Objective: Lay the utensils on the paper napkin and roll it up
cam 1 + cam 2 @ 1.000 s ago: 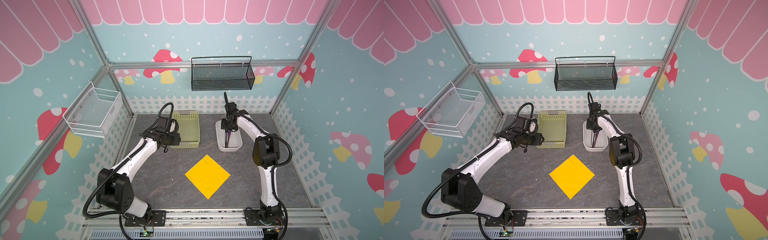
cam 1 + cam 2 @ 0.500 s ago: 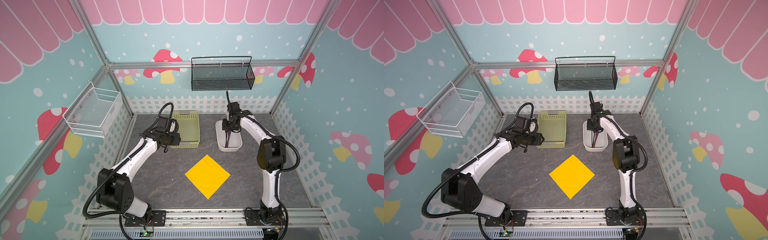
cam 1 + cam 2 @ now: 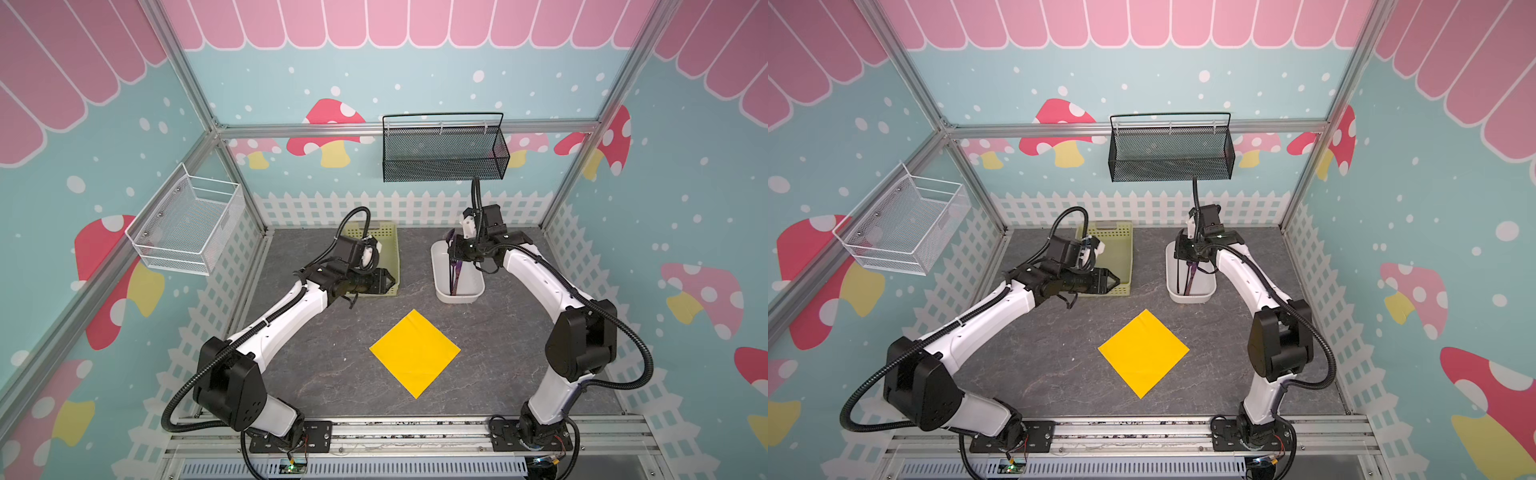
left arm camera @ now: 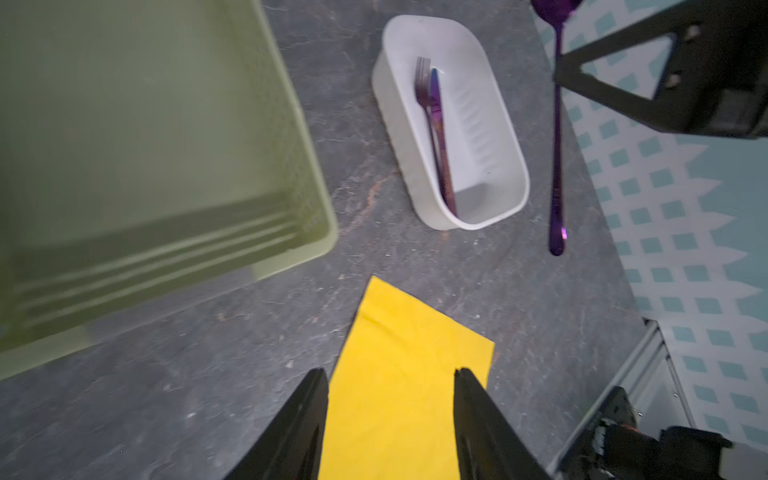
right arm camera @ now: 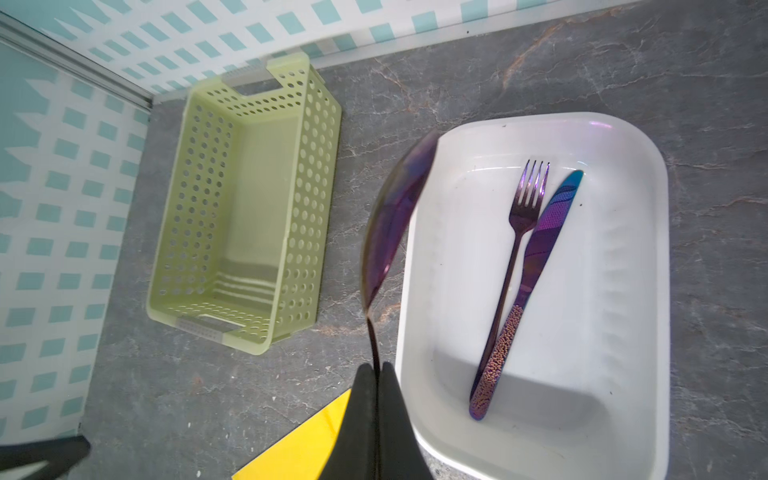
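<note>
Grey marbled tabletop (image 3: 324, 374), mushroom-print walls round it. The paper napkin (image 3: 414, 353) is laid flat nr centre, bare, one corner aimed at 6 o'clock. From it, a white tub (image 5: 582, 311) is found at approx 1 o'clock and a green basket (image 5: 320, 166) at 11. The spoon (image 5: 395, 224) is pinched at its thin neck by the right gripper (image 5: 377, 370), pressed tight on it, and is held clear of the tub. The fork (image 5: 515, 232) & knife (image 5: 540, 249) are seen lying side by side inside the tub. The left gripper (image 4: 390, 374) is held half spread, empty, by the basket's near corner. Progress is judged early: 1 of 3 pcs lifted, none placed on the napkin, roll-up not begun.
</note>
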Controlling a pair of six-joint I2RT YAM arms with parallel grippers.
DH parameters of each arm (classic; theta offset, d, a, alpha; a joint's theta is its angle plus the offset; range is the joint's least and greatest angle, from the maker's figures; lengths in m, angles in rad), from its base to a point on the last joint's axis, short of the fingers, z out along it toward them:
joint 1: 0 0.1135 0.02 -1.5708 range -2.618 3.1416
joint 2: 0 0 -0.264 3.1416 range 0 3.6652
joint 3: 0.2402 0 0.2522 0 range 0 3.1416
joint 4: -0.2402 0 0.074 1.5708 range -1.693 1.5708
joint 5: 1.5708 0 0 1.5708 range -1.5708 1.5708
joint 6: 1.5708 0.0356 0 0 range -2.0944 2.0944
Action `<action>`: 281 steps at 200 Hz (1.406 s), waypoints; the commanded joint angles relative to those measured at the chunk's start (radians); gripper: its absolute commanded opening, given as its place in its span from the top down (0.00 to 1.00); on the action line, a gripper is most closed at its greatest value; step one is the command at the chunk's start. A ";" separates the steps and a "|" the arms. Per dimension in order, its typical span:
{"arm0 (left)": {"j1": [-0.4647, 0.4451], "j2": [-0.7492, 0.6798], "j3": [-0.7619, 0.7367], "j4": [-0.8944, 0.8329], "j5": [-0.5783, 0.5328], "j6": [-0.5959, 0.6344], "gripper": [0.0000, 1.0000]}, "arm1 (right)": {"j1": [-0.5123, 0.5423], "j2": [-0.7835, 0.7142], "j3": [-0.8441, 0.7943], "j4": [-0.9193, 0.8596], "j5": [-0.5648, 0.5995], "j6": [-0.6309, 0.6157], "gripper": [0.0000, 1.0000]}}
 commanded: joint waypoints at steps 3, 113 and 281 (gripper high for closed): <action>-0.071 0.066 0.096 0.077 0.035 -0.155 0.49 | 0.008 -0.071 -0.053 0.100 -0.053 0.086 1.00; -0.224 0.343 0.385 -0.040 -0.043 -0.222 0.49 | 0.046 -0.169 -0.168 0.205 -0.129 0.192 1.00; -0.234 0.376 0.444 -0.083 -0.126 -0.182 0.81 | 0.096 -0.236 -0.243 0.212 -0.182 0.211 1.00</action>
